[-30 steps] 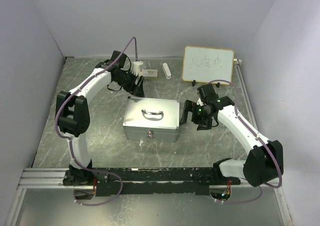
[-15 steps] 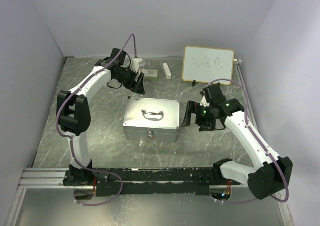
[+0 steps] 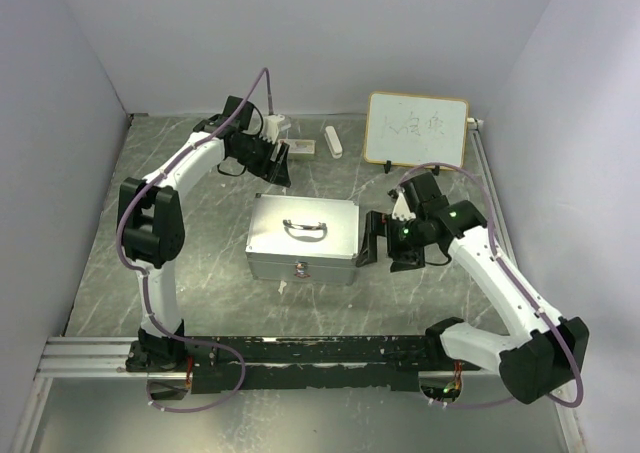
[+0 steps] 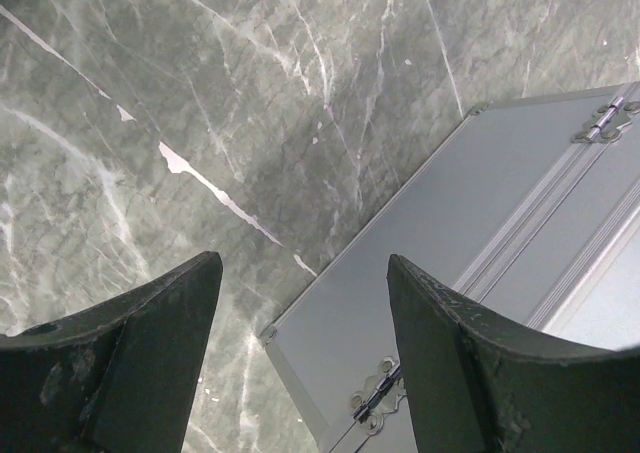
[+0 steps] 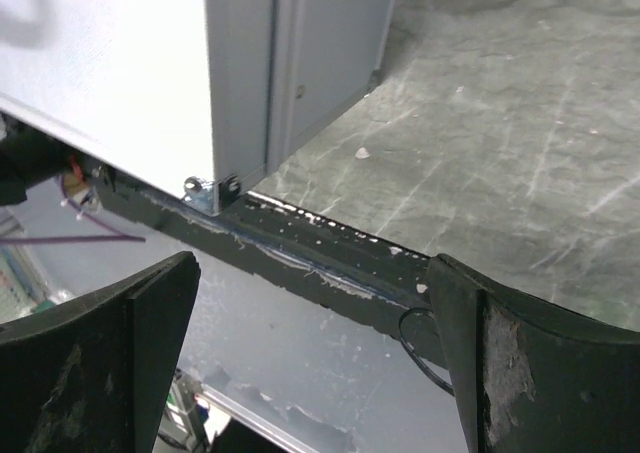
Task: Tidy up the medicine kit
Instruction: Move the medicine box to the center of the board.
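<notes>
Left claw (image 3: 280, 168) gaped behind the shut medicine kit (image 3: 303, 235), right claw (image 3: 378, 245) gaped beside it; a whiteboard (image 3: 416, 130) leaned farther back.

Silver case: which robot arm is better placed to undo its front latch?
Probably the right. The right end effector, open, sits beside the case's right side, nearer the front latch. The left end effector, also open, hovers behind the case by its hinges.

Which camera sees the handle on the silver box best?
The top external view: the medicine kit shows whole, with its handle on top. The left wrist view shows only its hinged back, the right wrist view only a side corner.
</notes>
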`<control>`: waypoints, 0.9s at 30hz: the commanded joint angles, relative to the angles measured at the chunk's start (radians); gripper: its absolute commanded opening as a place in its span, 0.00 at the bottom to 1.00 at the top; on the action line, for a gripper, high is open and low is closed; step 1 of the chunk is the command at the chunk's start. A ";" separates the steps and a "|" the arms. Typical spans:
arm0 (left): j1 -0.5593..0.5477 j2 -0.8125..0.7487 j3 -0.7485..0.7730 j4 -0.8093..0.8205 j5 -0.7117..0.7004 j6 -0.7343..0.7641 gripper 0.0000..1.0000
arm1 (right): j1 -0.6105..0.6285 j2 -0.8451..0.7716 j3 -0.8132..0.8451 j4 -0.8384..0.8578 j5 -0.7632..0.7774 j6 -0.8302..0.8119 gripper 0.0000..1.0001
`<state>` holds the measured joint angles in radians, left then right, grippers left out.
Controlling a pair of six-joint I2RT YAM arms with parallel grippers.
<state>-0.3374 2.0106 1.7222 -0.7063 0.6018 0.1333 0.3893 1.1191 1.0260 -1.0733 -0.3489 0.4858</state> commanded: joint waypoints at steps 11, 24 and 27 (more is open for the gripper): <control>0.006 0.006 -0.002 0.011 -0.014 -0.001 0.78 | 0.169 0.073 -0.019 0.054 0.048 0.040 1.00; 0.038 -0.058 -0.080 -0.029 -0.002 0.032 0.78 | 0.168 0.108 -0.069 0.204 0.225 0.134 1.00; 0.044 -0.081 -0.103 -0.032 0.001 0.031 0.78 | 0.161 0.142 -0.047 0.236 0.248 0.127 1.00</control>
<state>-0.3058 1.9995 1.6470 -0.7170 0.5877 0.1493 0.5575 1.2213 0.9585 -0.9241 -0.1795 0.5941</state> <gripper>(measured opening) 0.783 0.999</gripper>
